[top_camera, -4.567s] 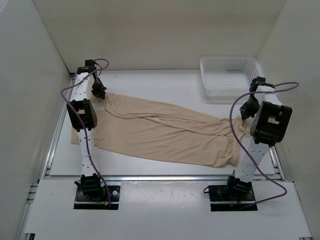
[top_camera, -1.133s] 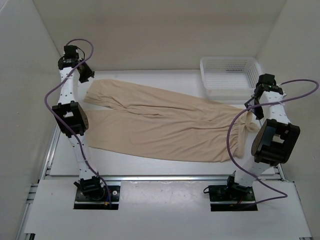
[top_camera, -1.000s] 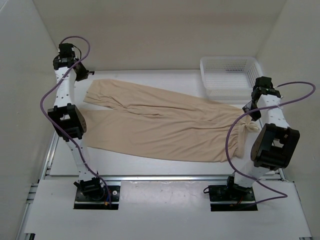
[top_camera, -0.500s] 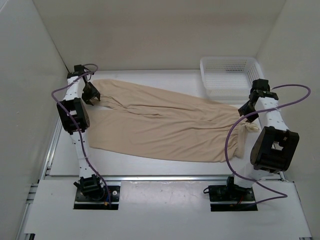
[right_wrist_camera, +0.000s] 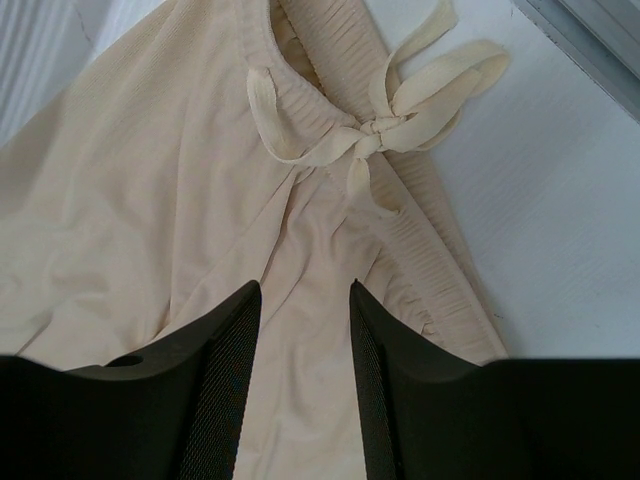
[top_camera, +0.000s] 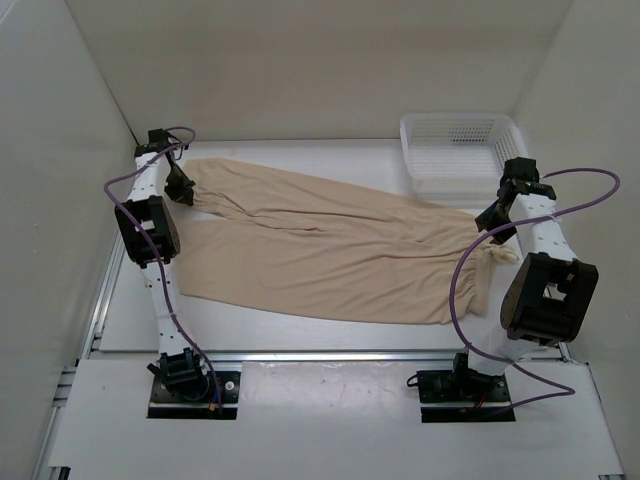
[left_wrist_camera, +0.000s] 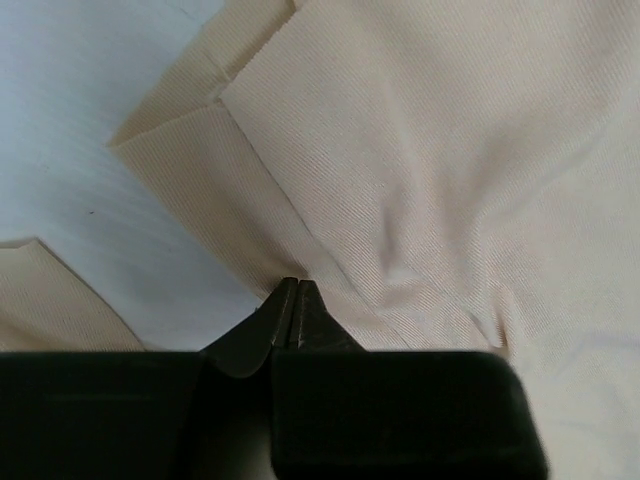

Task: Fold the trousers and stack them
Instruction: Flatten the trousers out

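The beige trousers [top_camera: 330,255] lie spread flat across the table, legs to the left and waist to the right. My left gripper [top_camera: 182,190] is down at the far leg's hem at the back left. In the left wrist view its jaws [left_wrist_camera: 295,287] are pressed together at the hem's edge, and the cloth [left_wrist_camera: 430,150] puckers toward them. My right gripper [top_camera: 495,215] hangs over the waist end. In the right wrist view it stands open [right_wrist_camera: 303,300] above the fabric [right_wrist_camera: 150,200], just below the tied drawstring bow [right_wrist_camera: 375,135], with nothing pinched.
A white mesh basket [top_camera: 460,150] stands at the back right, just behind the right arm. White walls close in the table on three sides. A metal rail [top_camera: 330,355] runs along the near edge, and another [right_wrist_camera: 590,30] shows beside the waistband.
The left arm came down from a raised pose at the back left onto the far leg's hem, and its jaws went from open to shut there. The right arm has risen and shifted a little sideways.
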